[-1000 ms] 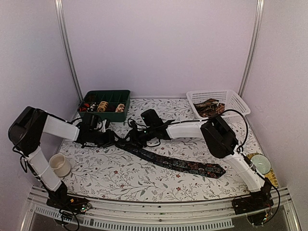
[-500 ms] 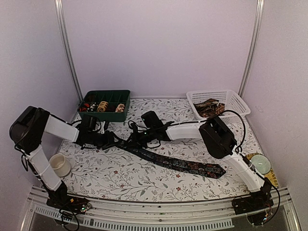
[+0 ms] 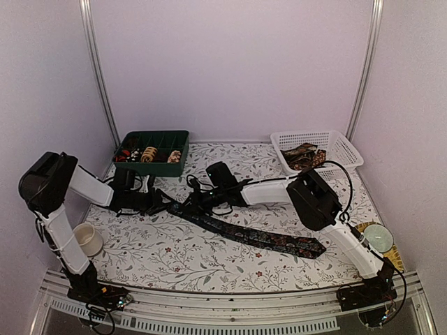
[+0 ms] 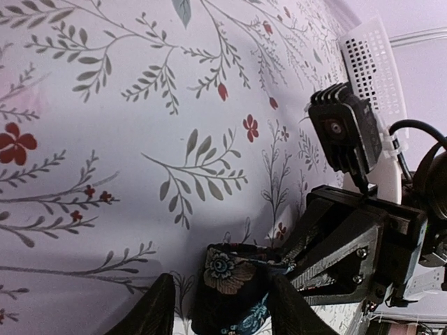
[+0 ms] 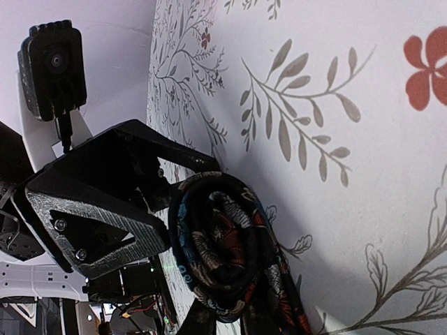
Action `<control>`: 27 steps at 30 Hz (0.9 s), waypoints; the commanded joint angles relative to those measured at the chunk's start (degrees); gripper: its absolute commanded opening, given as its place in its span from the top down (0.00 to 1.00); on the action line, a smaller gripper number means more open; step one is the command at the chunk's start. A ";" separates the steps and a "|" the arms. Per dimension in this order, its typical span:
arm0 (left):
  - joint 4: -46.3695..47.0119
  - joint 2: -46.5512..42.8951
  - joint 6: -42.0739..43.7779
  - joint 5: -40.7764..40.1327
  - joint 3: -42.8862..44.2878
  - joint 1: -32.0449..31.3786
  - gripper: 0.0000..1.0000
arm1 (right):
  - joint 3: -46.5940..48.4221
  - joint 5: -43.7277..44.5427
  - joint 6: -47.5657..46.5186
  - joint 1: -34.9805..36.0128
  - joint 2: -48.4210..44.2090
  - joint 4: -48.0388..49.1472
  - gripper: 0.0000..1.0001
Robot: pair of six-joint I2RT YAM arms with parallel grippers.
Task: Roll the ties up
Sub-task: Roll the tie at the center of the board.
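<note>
Tie (image 3: pixel 244 236): dark patterned, lying diagonally across the middle of the surface (image 3: pixel 174 258), wide end toward the right edge.
Rolled part (image 5: pixel 223 251): a small coil of a few turns at the narrow end, left of centre.
Left tool (image 4: pixel 220 307): fingers either side of the coil, not yet gripping it.
Right tool (image 3: pixel 183 202): at the coil; pinched.
Done: rolled ties in the tray (image 3: pixel 152 162) at the far left corner.
Left: most of this tie; more cloth in the basket (image 3: pixel 342 148), far right.

left gripper (image 4: pixel 222 307) straddles rolled tie (image 4: pixel 230 287) | right gripper (image 4: pixel 353 255) alongside
</note>
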 commanded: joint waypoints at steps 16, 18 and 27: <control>7.88 3.26 -5.54 8.30 -4.86 -3.22 0.63 | -0.95 1.18 0.41 -0.06 5.03 -2.39 0.89; 8.50 3.45 -6.03 8.16 -4.97 -3.28 0.64 | -1.41 0.71 0.38 -0.03 4.60 -2.26 0.89; 11.54 6.00 -8.26 9.36 -4.04 -3.95 0.71 | -2.58 0.15 -0.05 0.36 3.32 -2.73 0.88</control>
